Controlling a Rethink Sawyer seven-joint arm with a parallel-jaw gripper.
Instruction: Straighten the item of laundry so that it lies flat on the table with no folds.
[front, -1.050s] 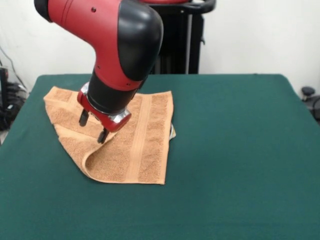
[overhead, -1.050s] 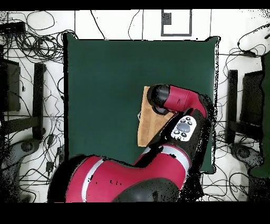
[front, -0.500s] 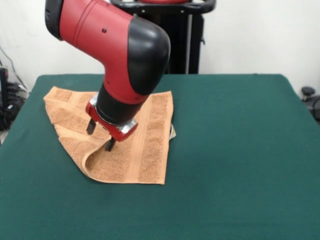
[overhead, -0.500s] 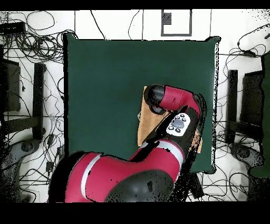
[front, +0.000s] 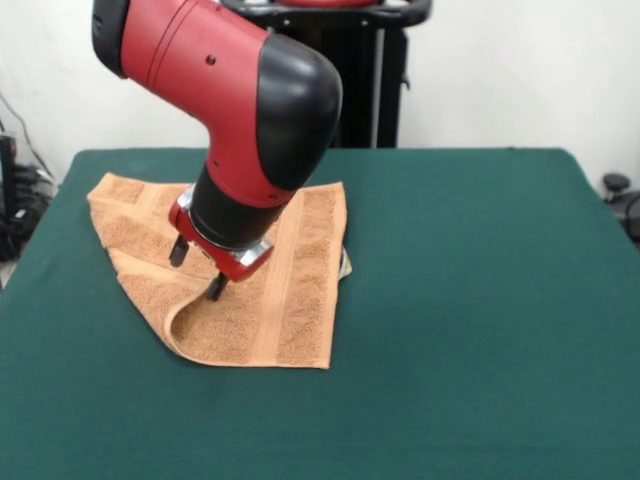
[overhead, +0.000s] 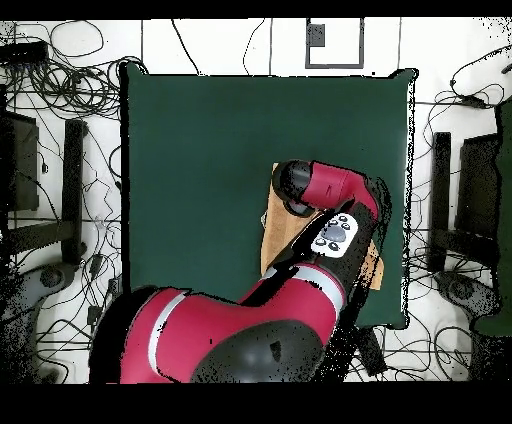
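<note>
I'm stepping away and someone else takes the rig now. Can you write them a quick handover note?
Gripper: open, empty, fingers pointing down just above the towel's folded part.
Towel: orange-tan, on the green table, toward the left side in the front view. Its left portion is doubled over, with a raised fold at the near-left edge.
Done: nothing flattened yet; no grasp made.
Left: grip the folded layer, pull it open, and spread the towel flat with no folds.

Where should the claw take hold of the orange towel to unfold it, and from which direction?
Probably at the rolled fold edge of the towel, near its front left corner in the front view. That edge curls up off the table, giving a raised lip to pinch. The open claw hangs just above it, so coming straight down looks best.
</note>
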